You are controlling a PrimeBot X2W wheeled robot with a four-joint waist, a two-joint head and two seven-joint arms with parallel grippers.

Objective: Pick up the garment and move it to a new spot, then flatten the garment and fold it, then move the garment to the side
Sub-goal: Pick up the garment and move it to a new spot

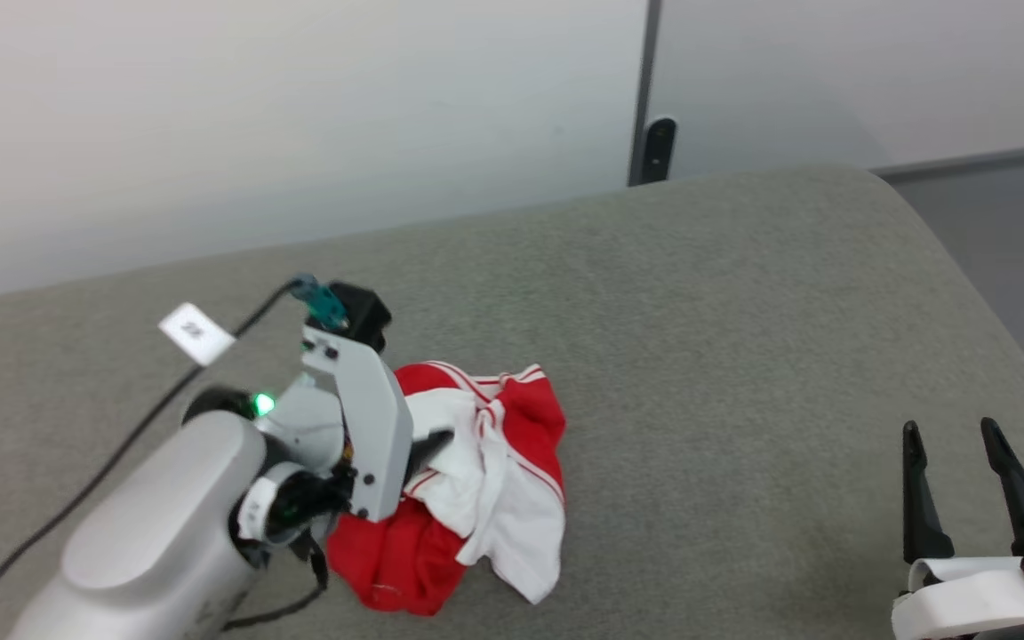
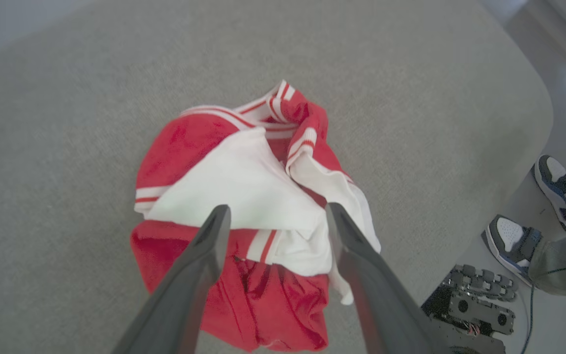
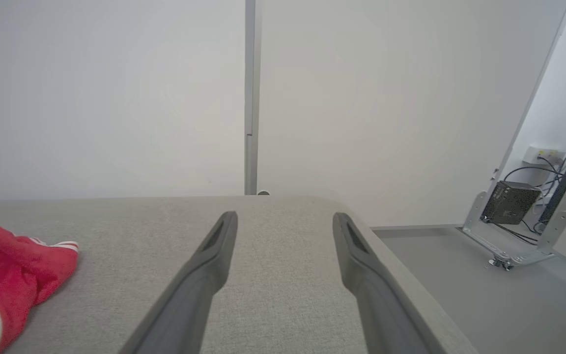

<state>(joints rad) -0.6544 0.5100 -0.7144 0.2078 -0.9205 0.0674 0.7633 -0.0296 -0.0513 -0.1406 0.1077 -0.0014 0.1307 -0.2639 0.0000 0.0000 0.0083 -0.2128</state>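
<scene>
Grey padded surface bearing 1 crumpled garment, 2 grippers attending.
The grey padded surface [image 1: 743, 311] is carrying the red-and-white garment [image 1: 512, 480], bunched left of centre. The left gripper [image 2: 274, 216] is hanging over it, fingers spread, grasping nothing. The right gripper [image 1: 952, 440] is sitting well apart, released and empty.

head view: left arm [image 1: 165, 524] blocks the frame-left chunk of the garment [image 1: 512, 462]; right wrist view crops it lower left. tag [image 1: 196, 333] print's too tiny.

Left end effector [image 2: 273, 212] tilts downward, jaws apart; right end effector [image 1: 948, 432] roughly level, jaws apart
</scene>
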